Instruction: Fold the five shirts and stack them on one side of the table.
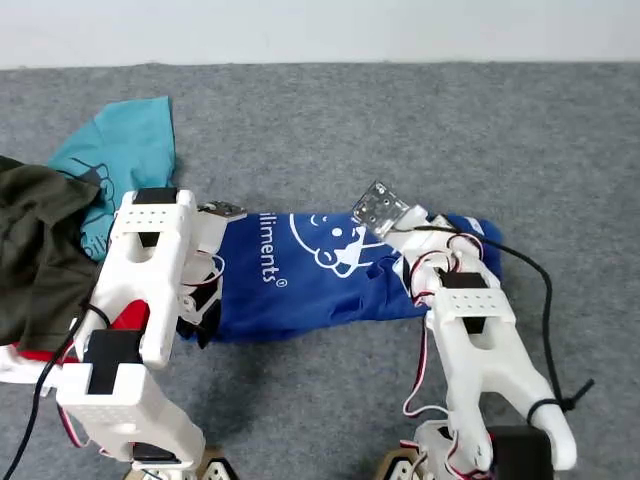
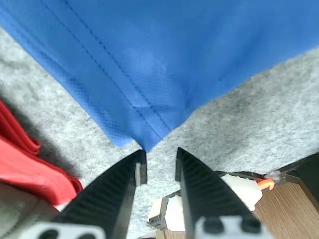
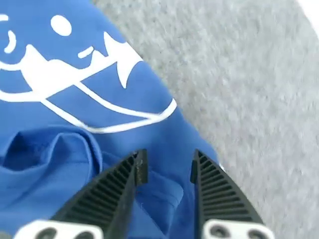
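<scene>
A blue shirt [image 1: 320, 280] with a white print lies folded into a long band across the middle of the grey table. My left gripper [image 2: 160, 169] is open at the shirt's left end, its tips just short of a stitched hem corner [image 2: 144, 142] and nothing between them. In the high view this gripper [image 1: 203, 295] sits low by that end. My right gripper [image 3: 168, 167] is open above the blue shirt [image 3: 75, 149] at its right end, near the white print [image 3: 75, 84]. Seen from above, that gripper [image 1: 425, 268] rests over the shirt's right edge.
A heap of other shirts lies at the left: a teal one [image 1: 125, 150], a dark olive one [image 1: 35, 250] and a red one [image 1: 130, 318] [image 2: 25, 164]. Grey felt [image 1: 450, 130] covers the table. A wooden edge [image 2: 294, 209] shows near the left arm's base.
</scene>
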{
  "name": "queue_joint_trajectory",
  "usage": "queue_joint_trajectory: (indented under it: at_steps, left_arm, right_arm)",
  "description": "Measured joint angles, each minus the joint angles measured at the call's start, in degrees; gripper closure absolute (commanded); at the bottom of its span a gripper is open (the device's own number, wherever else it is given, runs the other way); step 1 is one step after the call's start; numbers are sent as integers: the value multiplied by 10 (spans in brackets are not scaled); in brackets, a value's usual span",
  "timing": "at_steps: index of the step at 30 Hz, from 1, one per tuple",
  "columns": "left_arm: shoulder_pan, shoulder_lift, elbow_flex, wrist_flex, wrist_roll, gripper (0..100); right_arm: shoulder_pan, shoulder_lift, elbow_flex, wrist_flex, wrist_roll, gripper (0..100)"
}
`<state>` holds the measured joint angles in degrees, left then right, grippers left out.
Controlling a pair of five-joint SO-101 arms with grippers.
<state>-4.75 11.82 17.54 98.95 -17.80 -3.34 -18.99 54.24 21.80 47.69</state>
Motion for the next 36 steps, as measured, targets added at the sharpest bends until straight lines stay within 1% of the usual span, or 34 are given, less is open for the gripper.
queue_joint_trajectory:
  at_steps: [5, 9, 10, 12, 15, 22, 31, 36]
  left_arm:
    - [0, 0, 0, 0, 0, 893]
    - [0, 0, 0, 0, 0, 893]
    - [0, 0, 0, 0, 0, 893]
    - [0, 0, 0, 0, 0, 893]
    - [0, 0, 0, 0, 0, 893]
    - [0, 0, 0, 0, 0, 893]
    - [0, 0, 0, 0, 0, 893]
    - [0, 0, 0, 0, 0, 893]
  right_arm:
    - [45, -63, -58, 159, -3, 844]
    - [47, -115, -79, 314, -3, 844]
    - [46, -116, -79, 341, -3, 844]
    - [40, -116, -73, 355, -3, 844]
    - [22, -102, -50, 335, -3, 844]
    - [18, -44, -30, 240, -4, 844]
    - [18, 48, -30, 58, -4, 844]
    - [18, 62, -30, 31, -14, 844]
